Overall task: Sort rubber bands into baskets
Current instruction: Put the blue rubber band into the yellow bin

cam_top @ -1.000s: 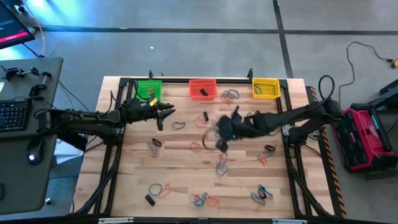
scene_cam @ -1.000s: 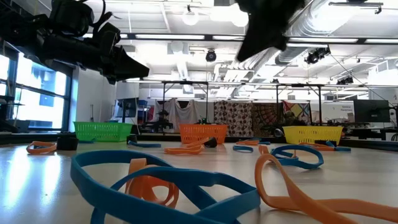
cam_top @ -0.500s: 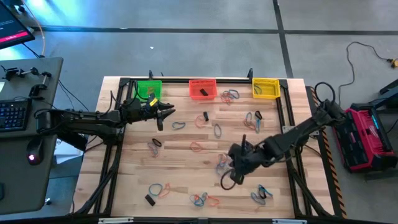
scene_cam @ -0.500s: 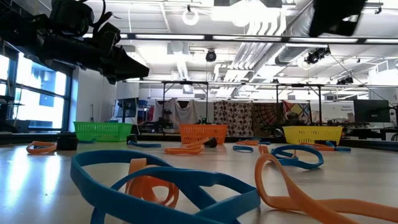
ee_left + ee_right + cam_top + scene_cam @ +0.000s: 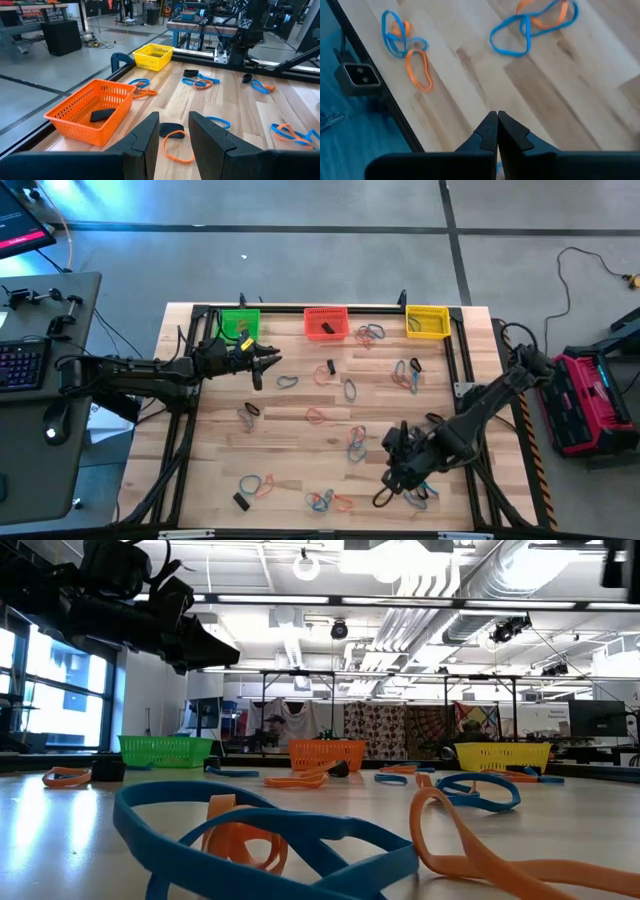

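Note:
Three baskets stand along the table's far edge: green (image 5: 239, 324), red-orange (image 5: 325, 322) and yellow (image 5: 427, 321). A dark piece lies in the red-orange basket (image 5: 92, 117). Rubber bands, blue, orange and dark, lie scattered over the wood, such as a blue-and-orange tangle (image 5: 535, 25) and an orange loop (image 5: 417, 70). My left gripper (image 5: 268, 363) hovers open near the green basket, nothing between its fingers (image 5: 173, 120). My right gripper (image 5: 385, 492) hangs shut above the near right part of the table, pointing steeply down (image 5: 496, 117), with bare wood under it.
Black frame rails (image 5: 185, 430) run along the table's sides, and its near edge (image 5: 395, 115) lies close to my right gripper. A small black block (image 5: 240, 500) lies at the near left. Large blue (image 5: 260, 830) and orange (image 5: 480, 840) bands fill the low view's foreground.
My right gripper has swept from the table's middle toward the near edge and a little to the right, rolling at the wrist and tipping further down, its fingers staying shut. In the low view it has left the picture at the top right.

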Available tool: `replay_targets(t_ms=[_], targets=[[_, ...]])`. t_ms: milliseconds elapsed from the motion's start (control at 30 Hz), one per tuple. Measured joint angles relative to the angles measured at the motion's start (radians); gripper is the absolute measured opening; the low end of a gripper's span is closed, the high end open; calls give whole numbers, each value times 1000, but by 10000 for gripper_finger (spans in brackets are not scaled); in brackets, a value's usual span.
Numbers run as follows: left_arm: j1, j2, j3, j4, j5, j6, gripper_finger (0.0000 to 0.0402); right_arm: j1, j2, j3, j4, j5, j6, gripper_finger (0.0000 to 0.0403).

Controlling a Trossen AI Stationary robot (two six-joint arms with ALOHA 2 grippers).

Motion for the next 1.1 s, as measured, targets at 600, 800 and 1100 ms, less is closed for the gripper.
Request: replay_targets(t_ms=[600, 800, 1100], targets=[[0, 0, 0, 0, -1, -1, 99, 81, 180, 0, 1, -193, 71, 10], [0, 0, 0, 0, -2, -1, 99, 81, 210, 1, 2, -201, 70, 78], [0, 0, 0, 0, -1, 0, 99, 86, 275, 1, -1, -272, -29, 146]])
